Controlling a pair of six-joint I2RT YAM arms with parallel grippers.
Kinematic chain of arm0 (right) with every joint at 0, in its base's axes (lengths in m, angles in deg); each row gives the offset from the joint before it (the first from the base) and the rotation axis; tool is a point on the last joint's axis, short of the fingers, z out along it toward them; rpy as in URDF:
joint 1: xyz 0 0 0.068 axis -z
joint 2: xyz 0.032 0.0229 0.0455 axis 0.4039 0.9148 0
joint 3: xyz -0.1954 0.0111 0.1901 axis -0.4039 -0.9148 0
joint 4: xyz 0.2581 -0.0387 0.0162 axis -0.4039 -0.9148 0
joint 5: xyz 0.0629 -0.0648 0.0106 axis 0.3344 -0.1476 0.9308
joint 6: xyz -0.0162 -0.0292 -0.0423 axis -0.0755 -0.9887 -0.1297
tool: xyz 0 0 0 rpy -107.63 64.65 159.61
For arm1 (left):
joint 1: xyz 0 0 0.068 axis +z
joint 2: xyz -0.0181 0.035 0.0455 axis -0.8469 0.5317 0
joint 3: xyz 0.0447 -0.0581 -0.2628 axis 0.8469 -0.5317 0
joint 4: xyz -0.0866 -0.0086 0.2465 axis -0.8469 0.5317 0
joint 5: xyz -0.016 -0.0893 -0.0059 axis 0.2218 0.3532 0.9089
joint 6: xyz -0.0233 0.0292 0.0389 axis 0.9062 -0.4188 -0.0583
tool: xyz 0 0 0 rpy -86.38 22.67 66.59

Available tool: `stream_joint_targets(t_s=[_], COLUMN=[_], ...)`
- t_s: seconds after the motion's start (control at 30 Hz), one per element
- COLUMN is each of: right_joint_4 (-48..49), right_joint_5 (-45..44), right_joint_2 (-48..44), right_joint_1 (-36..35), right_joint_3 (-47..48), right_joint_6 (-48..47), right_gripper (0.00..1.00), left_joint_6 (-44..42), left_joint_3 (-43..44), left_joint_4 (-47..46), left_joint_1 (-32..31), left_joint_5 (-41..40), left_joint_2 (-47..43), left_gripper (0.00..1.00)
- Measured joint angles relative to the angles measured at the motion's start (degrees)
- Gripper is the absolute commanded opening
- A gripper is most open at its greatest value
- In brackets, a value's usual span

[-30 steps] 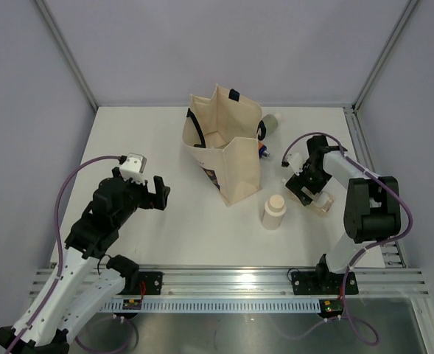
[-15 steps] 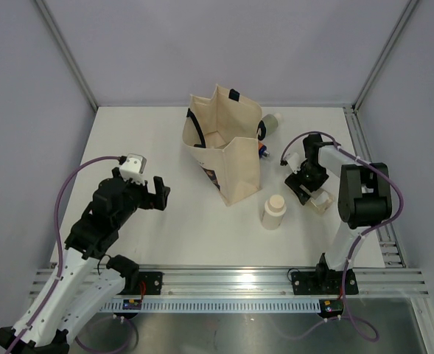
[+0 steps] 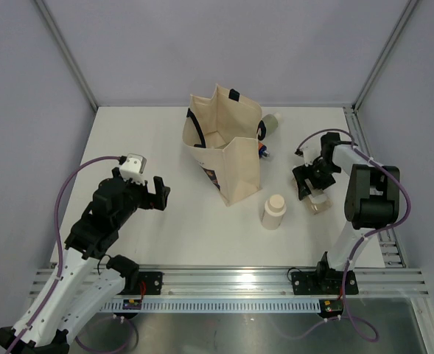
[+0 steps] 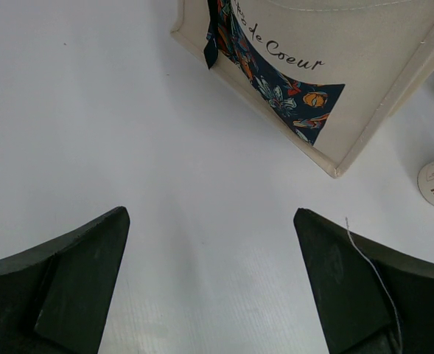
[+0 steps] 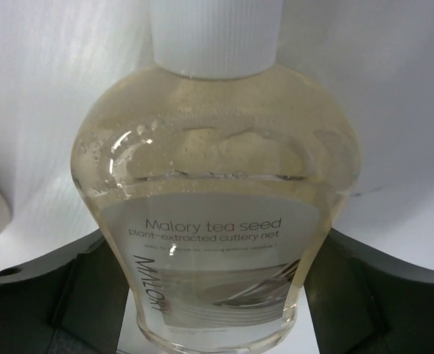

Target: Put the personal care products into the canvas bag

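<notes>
1. The bag stands upright in the middle of the frame with its mouth open and its printed side facing lower left.
2. A green bottle shows just behind the bag's upper right corner, partly hidden by it.
3. A short beige bottle stands just below the bag's lower right corner.
4. The clear bottle lies on the surface right of centre, between the beige bottle and the surface's right edge.
5. The right hand straddles the clear bottle, one finger on each side. They press on it.
6. The left hand hovers left of centre, spread wide and holding nothing, well apart from the bag.
7. Bare surface stretches across the left and upper left. On the right, the hand sits near the edge.
</notes>
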Motion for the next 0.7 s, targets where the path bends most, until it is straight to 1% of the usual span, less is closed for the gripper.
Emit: stream_joint_targets(t_s=[0.2, 0.27, 0.47, 0.7], right_joint_4=[-1.51, -1.81, -3.39, -4.68], right_joint_5=[12.28, 15.43, 26.91, 36.41], right_joint_2=[-1.68, -2.27, -4.98, -10.73], right_joint_1=[11.26, 12.76, 13.25, 13.25], right_joint_3=[1.11, 1.49, 2.25, 6.97], right_joint_6=[3.02, 3.65, 5.40, 7.93], right_gripper=[0.00, 0.00, 0.00, 0.00], left_joint_6=[0.00, 0.00, 0.00, 0.00], left_joint_3=[0.00, 0.00, 0.00, 0.00], left_joint_4=[0.02, 0.02, 0.02, 0.02], left_joint_1=[0.00, 0.00, 0.00, 0.00], left_joint_5=[-0.09, -0.20, -0.39, -0.59], left_joint_2=[0.00, 0.00, 0.00, -0.11], left_gripper=[0.99, 0.99, 0.99, 0.99])
